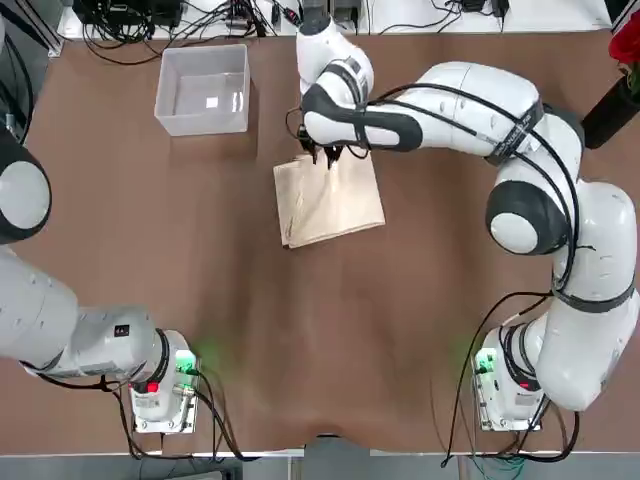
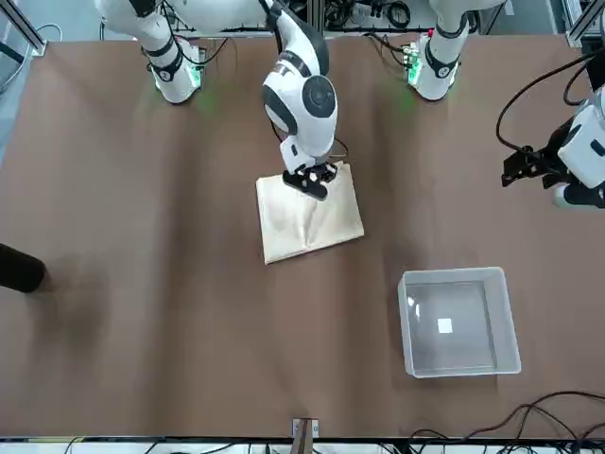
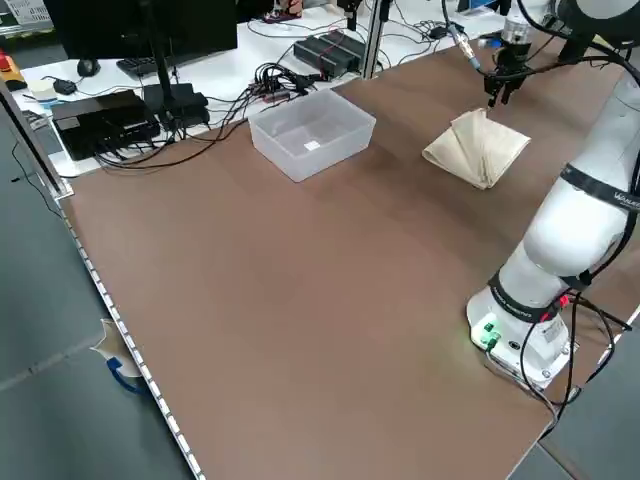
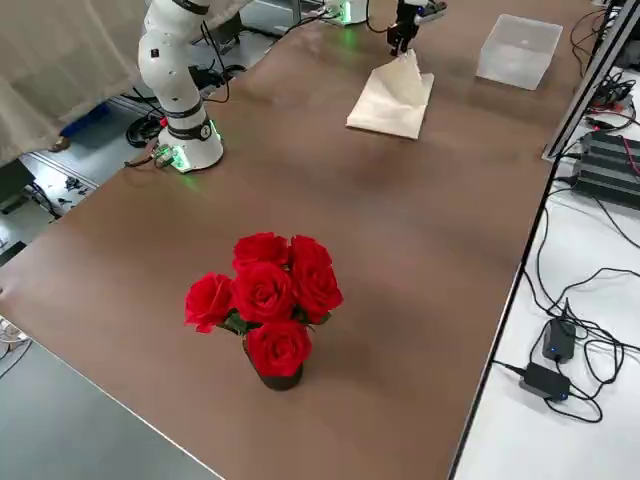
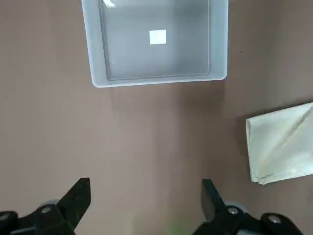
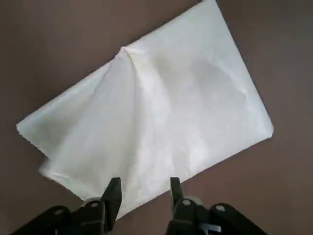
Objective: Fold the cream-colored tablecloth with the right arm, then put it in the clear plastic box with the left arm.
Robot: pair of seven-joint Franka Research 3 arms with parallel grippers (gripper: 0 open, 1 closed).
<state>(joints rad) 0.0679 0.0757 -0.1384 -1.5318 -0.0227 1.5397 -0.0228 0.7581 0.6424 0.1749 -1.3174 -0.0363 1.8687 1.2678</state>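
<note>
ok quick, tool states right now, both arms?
Left tool: open, holding nothing, parked away from the clear plastic box.
Right tool: fingers apart, well above the folded tablecloth, holding nothing.

the table [image 1: 330, 330] is a wide brown surface. a folded cream cloth [image 1: 330, 200] lies flat on it near the middle, toward the far side from the arm bases, with one puckered ridge running across its top layer. a clear box [image 1: 203, 88] stands on the table nearer the far left corner, apart from the cloth, open side up, with a small white square showing on its floor. the two arm bases [image 1: 160, 392] are mounted on the near edge, one at each side. in the right side view a pot of red roses [image 4: 267, 300] stands on the table, well apart from the cloth.
</note>
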